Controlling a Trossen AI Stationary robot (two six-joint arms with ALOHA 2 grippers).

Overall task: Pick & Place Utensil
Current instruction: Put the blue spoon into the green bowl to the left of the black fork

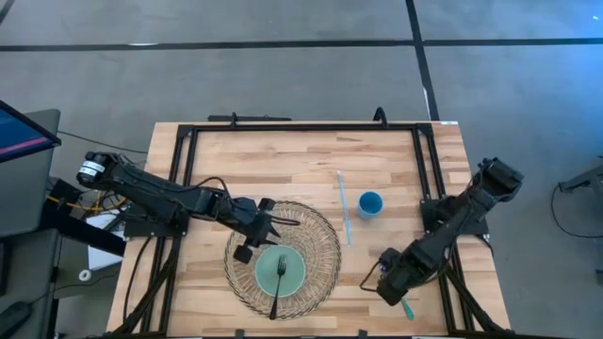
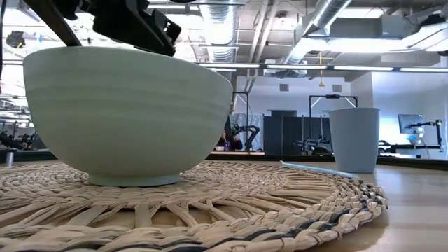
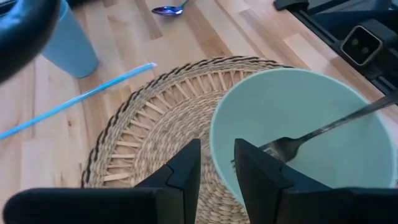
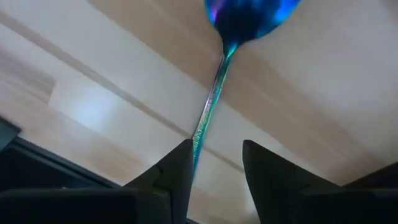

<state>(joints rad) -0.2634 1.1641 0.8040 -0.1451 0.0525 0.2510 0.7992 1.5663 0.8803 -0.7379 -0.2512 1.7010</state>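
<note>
Spoon (image 4: 211, 112) on table, between open right hand (image 4: 214, 165) fingers.

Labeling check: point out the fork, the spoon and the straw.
fork (image 1: 279, 279): high view, mid-handle, lying in the bowl.
spoon (image 4: 208, 118): right wrist view, handle just ahead of the right fingers.
straw (image 3: 74, 101): left wrist view, middle of its length, on the table.

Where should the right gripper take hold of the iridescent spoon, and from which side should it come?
Probably at the thin straight handle, not the rounded bowl. The spoon lies flat on the wooden table, so coming down from above seems best, one finger on each side of the handle. In the right wrist view the right gripper is open, and the handle already runs toward the gap between its fingers.
</note>
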